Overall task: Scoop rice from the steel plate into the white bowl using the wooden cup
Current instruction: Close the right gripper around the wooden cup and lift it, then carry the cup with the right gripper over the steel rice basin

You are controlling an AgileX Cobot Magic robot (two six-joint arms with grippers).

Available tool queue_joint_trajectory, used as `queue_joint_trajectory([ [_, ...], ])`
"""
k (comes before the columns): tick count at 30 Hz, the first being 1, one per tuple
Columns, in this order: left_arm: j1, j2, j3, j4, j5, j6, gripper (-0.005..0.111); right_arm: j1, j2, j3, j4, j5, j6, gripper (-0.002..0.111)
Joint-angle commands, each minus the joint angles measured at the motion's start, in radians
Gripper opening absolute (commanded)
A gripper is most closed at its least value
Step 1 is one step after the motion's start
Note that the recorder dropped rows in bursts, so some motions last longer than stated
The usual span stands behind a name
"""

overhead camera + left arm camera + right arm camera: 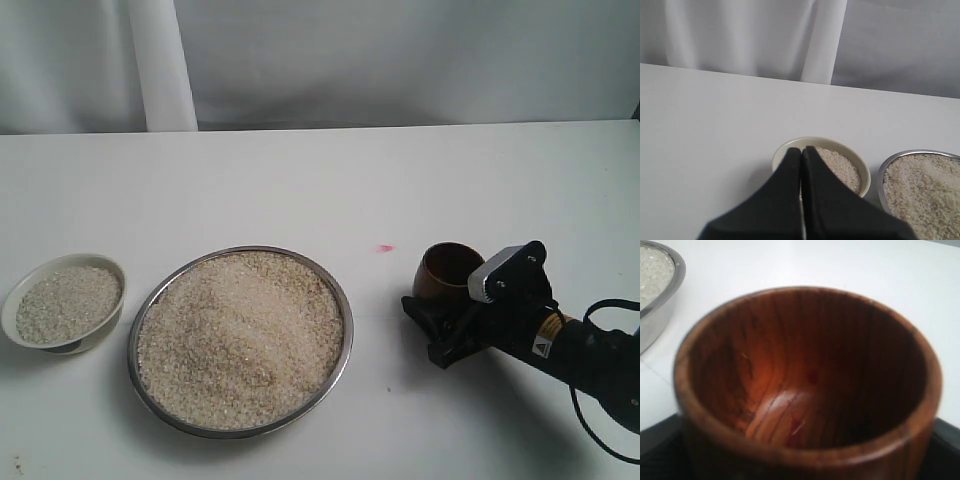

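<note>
The steel plate (345,330) sits front centre, heaped with rice (240,335). Left of it stands the white bowl (60,262), with a level layer of rice (68,303) inside. The wooden cup (448,273) stands on the table right of the plate, empty, its dark inside (805,375) filling the right wrist view. My right gripper (435,320) holds it low down, one black finger on each side (800,460). My left gripper (801,149) is shut with nothing in it, well above the table, short of the bowl (815,139) on the near side, and is out of the exterior view.
A small red mark (385,248) lies on the white table behind the cup. A pale curtain with a white fold (160,65) hangs behind the table's back edge. The plate's rim (665,305) lies close beside the cup. A black cable (600,430) trails from the right arm.
</note>
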State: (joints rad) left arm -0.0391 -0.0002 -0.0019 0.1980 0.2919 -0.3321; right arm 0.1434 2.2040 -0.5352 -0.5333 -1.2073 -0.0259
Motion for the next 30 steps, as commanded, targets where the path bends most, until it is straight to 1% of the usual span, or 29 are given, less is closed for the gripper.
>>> queue_joint_trajectory([
  [1,-0.002,0.000,0.002,0.001,-0.007,-0.004,0.000,-0.004,-0.012,-0.002,0.001,-0.014,-0.020,0.021],
  [6,-0.002,0.000,0.002,0.001,-0.007,-0.004,0.000,-0.004,-0.022,-0.002,0.001,-0.014,-0.048,0.021],
  [12,-0.002,0.000,0.002,0.001,-0.007,-0.004,0.000,-0.004,-0.093,-0.002,0.001,-0.014,-0.008,0.019],
  [19,-0.002,0.000,0.002,0.001,-0.007,-0.004,0.000,-0.004,-0.168,-0.002,-0.013,0.076,0.035,0.017],
  [25,-0.002,0.000,0.002,0.001,-0.007,-0.004,0.000,-0.004,-0.249,-0.002,-0.086,0.113,0.035,0.022],
  [30,-0.002,0.000,0.002,0.001,-0.007,-0.004,0.000,0.010,-0.339,-0.002,-0.219,0.123,0.049,0.022],
])
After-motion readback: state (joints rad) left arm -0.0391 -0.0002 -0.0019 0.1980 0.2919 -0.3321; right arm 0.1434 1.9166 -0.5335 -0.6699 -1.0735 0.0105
